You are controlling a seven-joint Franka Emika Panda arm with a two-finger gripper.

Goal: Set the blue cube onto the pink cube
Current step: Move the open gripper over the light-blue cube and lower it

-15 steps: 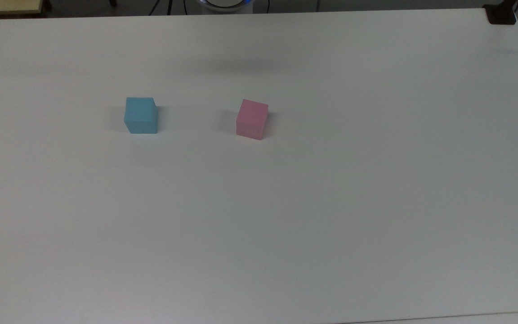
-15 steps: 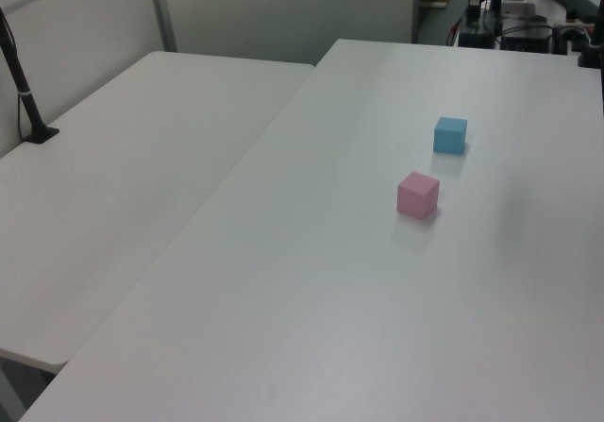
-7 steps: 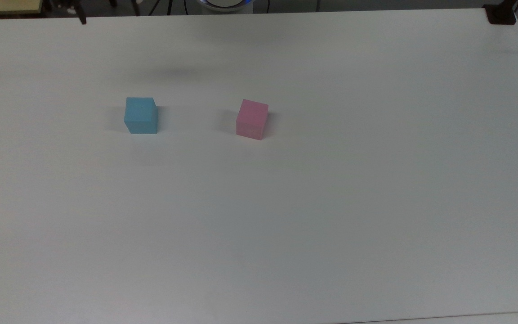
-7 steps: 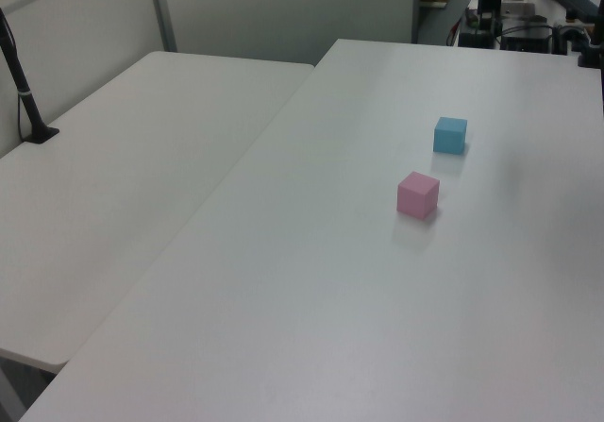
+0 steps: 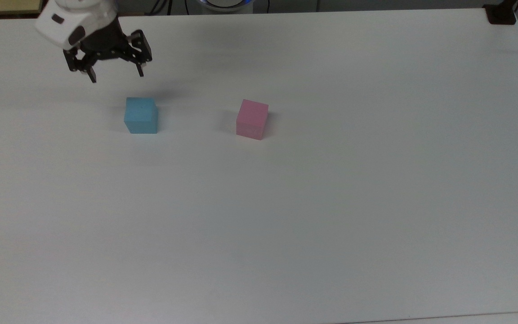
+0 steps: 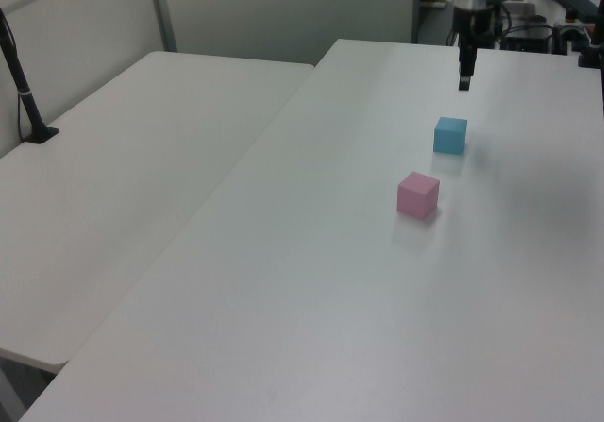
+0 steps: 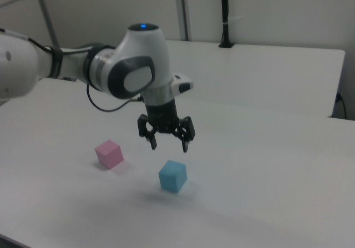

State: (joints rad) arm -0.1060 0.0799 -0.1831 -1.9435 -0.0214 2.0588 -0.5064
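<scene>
Sky-blue foam-like block, item one: the blue cube (image 5: 141, 115) rests flat on the white table (image 5: 331, 202), one face up, no long axis to speak of since all sides look equal. In the top view its near face is turned straight toward the top view's bottom, so the edges sit about square with the table's border. It stands toward the top view's left, with nothing touching it.

Item two: the pink cube (image 5: 252, 119), same size, also flat on the table, well apart from the blue one and to its right in the top view. It is rotated a bit, showing a corner edge toward the camera. In the left view the pink cube (image 6: 418, 195) lies nearer the camera than the blue cube (image 6: 450, 135).

Item three: my gripper (image 5: 116, 76), black fingers spread wide with nothing between them, pointing down. In the right view my gripper (image 7: 169, 146) hangs above the table, well above the blue cube (image 7: 172, 176), not touching it; the pink cube (image 7: 108, 153) sits to the right view's left.
</scene>
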